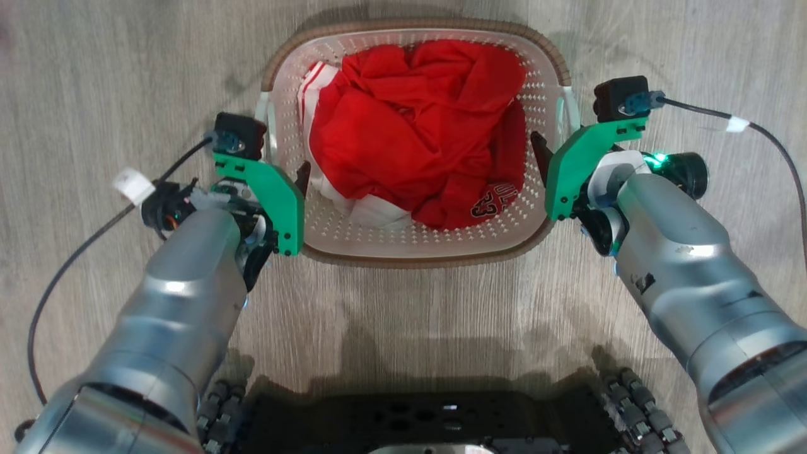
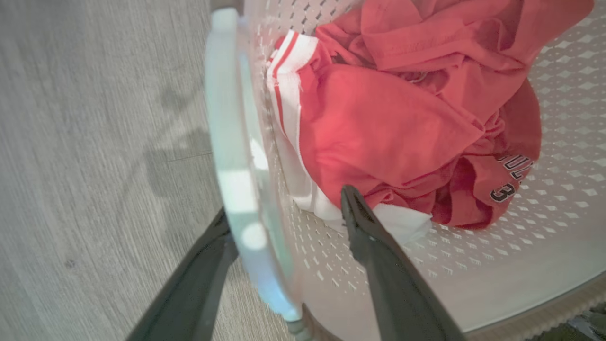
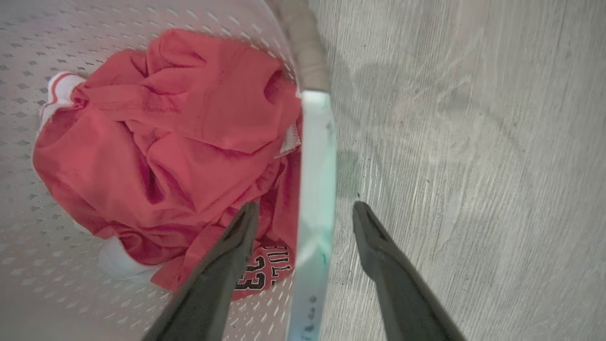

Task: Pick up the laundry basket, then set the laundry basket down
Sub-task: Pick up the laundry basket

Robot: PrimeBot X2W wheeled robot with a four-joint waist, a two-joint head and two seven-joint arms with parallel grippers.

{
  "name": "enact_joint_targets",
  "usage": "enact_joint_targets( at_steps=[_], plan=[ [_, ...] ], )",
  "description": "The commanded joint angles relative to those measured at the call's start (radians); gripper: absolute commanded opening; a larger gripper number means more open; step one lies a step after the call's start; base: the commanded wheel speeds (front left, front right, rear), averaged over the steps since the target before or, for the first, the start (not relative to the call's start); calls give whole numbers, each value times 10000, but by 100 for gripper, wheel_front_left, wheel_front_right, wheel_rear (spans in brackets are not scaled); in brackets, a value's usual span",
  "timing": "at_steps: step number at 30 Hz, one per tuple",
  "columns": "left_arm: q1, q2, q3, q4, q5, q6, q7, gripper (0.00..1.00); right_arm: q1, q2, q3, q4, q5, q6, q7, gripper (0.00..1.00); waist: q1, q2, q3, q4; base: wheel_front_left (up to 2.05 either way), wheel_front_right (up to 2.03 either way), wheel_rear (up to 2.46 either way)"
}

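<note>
Floor [image 1: 126,63]: laundry basket [image 1: 416,246] handles [image 2: 232,156] between jaws

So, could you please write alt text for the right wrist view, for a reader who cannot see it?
The right gripper, jaws open, straddles the white side handle of the laundry basket. Crumpled red clothing lies inside; grey wood-look floor lies outside.
</note>
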Motion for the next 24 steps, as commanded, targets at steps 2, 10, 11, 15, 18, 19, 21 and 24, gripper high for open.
enact_joint_targets(
  at_steps=[2, 10, 11, 15, 18, 19, 21, 24],
  plan=[
    [-108, 486, -212, -186, -366, -60, 147, 100, 107, 168, 363, 88, 149, 60, 104, 100, -1, 1, 196, -29, 0, 0, 0],
    [-617, 812, -1390, -297, -1262, -61, 462, 100, -227, 168, 903, 204, 763, 60, 246, 100, -1, 1, 572, -57, 0, 0, 0],
    [-662, 834, -1505, -294, -1351, -61, 478, 100, -243, 168, 956, 199, 854, 60, 265, 100, -1, 1, 598, -59, 0, 0, 0],
    [-826, 883, -1924, -249, -1706, -61, 608, 100, -330, 168, 1176, 224, 1154, 60, 306, 100, -1, 1, 707, -55, 0, 0, 0],
    [-919, 901, -2214, -205, -1939, -61, 699, 100, -376, 168, 1341, 266, 1351, 60, 295, 100, -1, 1, 745, -56, 0, 0, 0],
    [-947, 909, -2304, -186, -2008, -61, 729, 100, -393, 168, 1397, 281, 1405, 60, 289, 100, -1, 1, 758, -56, 0, 0, 0],
    [-974, 917, -2387, -163, -2081, -61, 753, 100, -409, 168, 1455, 293, 1458, 60, 280, 100, -1, 1, 772, -57, 0, 0, 0],
    [-1057, 926, -2566, -40, -2298, -61, 808, 100, -442, 168, 1628, 308, 1622, 60, 255, 100, -1, 1, 802, -55, 0, 0, 0]
  ],
)
